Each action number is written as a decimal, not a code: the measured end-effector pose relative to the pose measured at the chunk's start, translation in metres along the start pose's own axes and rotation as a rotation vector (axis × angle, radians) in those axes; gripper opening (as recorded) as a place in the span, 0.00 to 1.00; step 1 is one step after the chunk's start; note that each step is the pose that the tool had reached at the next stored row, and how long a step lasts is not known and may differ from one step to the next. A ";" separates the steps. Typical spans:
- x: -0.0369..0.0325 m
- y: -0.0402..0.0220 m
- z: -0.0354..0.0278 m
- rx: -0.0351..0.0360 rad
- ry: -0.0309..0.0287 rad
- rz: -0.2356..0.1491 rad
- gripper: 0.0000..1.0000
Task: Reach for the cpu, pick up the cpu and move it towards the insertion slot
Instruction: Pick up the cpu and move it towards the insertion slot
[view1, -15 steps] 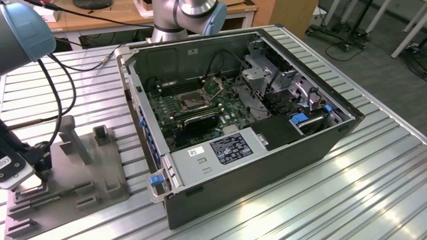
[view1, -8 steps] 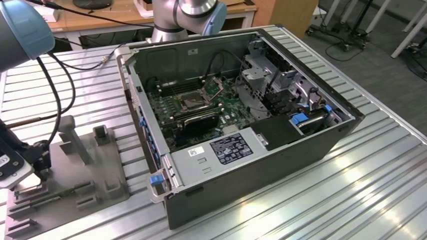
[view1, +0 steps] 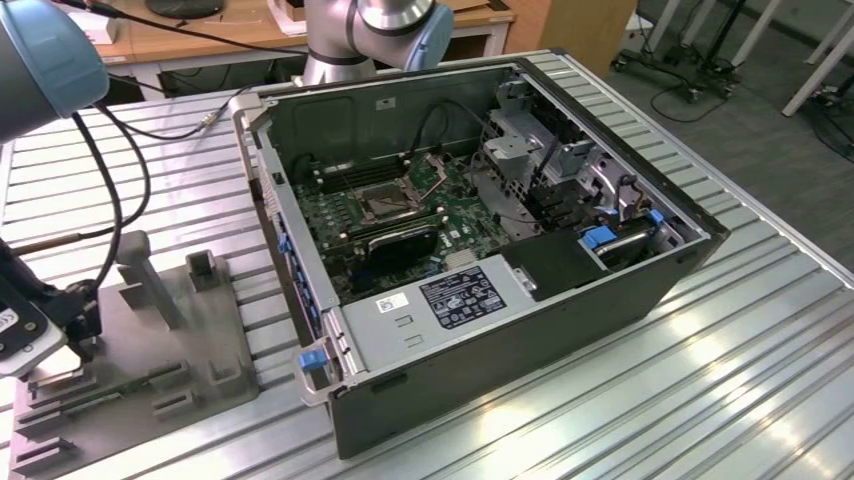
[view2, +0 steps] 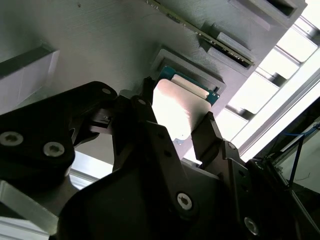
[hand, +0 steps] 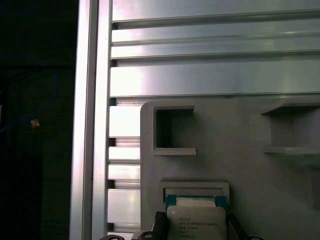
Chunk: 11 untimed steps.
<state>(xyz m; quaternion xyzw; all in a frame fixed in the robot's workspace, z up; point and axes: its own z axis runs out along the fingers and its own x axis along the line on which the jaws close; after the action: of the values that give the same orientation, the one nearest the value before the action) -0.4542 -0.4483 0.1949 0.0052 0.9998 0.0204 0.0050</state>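
Observation:
The cpu is a pale silvery square with a teal edge, lying at a shallow recess of the grey tray. My gripper straddles it, one black finger against each of two opposite edges, and looks shut on it. In the first wrist view the cpu sits between the same fingertips. In the exterior view my gripper hangs low over the tray at the exterior view's left. The insertion slot, a metal-framed square socket on green board, lies inside the open computer case, well to the right.
The open computer case stands on a ribbed metal table, with a drive cage and cables inside. The grey tray carries upright blocks and a long memory stick. A black cable hangs beside my arm.

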 end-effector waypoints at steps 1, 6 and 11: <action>0.0000 0.0000 -0.0004 0.0001 0.0001 0.000 0.55; 0.0000 0.0001 -0.0027 0.0001 0.0001 0.000 0.55; 0.0000 0.0002 -0.0045 0.0000 -0.0001 0.000 0.55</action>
<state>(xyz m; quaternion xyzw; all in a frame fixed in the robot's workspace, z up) -0.4542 -0.4483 0.1994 0.0053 0.9998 0.0205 0.0050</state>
